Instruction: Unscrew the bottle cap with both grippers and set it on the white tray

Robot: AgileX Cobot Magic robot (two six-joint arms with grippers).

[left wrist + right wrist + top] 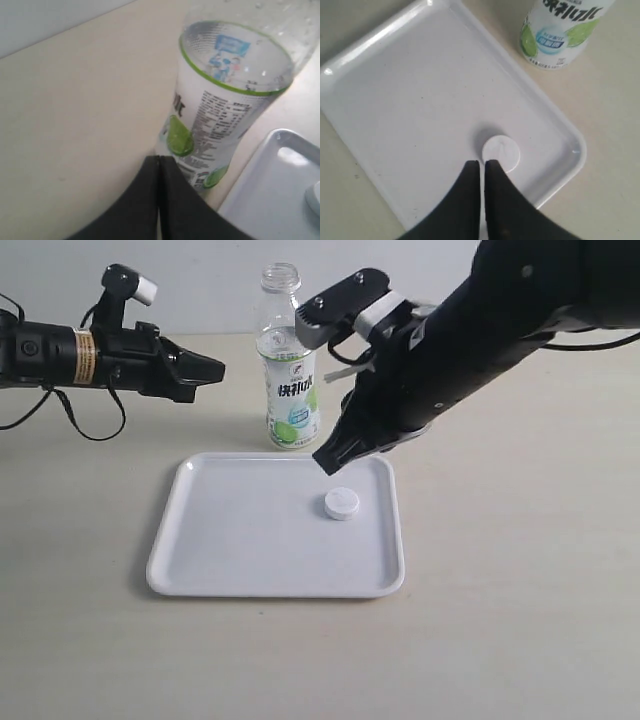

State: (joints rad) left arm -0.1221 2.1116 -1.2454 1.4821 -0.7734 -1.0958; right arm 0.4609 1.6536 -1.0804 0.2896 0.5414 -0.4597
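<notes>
White bottle cap (341,504) sits on the white tray (230,540); I see the right hand (328,462) above it, left hand (215,368) aside, both closed empty.

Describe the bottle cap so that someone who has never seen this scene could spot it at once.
Start at the large white tray on the beige table, just in front of the uncapped bottle. The bottle cap lies inside the tray, right of its middle in the exterior view. It is the only thing on the tray: a small round white disc.
</notes>
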